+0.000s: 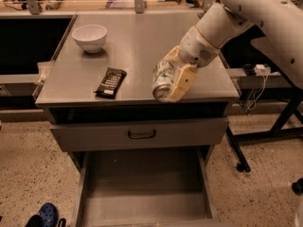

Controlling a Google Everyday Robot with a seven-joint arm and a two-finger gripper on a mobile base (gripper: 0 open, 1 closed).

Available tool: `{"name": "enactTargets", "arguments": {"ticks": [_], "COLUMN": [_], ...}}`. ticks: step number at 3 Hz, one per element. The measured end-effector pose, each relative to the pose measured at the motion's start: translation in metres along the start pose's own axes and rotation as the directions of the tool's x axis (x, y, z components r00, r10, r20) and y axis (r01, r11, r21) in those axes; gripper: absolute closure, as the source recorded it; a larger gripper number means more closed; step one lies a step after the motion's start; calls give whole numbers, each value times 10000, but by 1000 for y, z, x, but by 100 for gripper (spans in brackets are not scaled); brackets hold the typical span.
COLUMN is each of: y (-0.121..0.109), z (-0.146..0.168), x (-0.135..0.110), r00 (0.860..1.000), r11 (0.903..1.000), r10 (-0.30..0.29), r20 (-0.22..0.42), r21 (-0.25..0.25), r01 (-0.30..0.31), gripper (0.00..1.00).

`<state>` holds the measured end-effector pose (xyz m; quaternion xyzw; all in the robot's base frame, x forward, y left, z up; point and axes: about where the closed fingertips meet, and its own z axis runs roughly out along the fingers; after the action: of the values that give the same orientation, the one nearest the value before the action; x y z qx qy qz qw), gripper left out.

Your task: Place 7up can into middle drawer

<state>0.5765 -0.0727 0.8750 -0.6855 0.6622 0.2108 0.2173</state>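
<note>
The 7up can (161,78), silvery with a green-and-white label, lies tilted between my gripper's cream fingers (183,82). My gripper (167,83) is shut on it at the front right of the grey cabinet top (137,46), near the front edge. The arm comes in from the upper right. The middle drawer (142,195) is pulled open below, a wide grey tray with a bare floor. It sits under the shut drawer with the dark bar handle (141,134).
A white bowl (89,37) stands at the back left of the top. A black snack bar wrapper (111,82) lies front left. A blue shoe (46,214) is on the speckled floor at lower left. A black table leg (236,150) stands at right.
</note>
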Motion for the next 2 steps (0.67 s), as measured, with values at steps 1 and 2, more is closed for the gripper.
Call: {"name": "enactTargets", "arguments": {"ticks": [1, 2], "y": [-3, 11], "z": [1, 15], "x": [0, -6], "r00": [10000, 9859], "r11": [10000, 9898], "r10": [40, -1416], "r20": [-4, -896], "r21": [26, -250], "r01": [-40, 1399], "gripper": [100, 100]}}
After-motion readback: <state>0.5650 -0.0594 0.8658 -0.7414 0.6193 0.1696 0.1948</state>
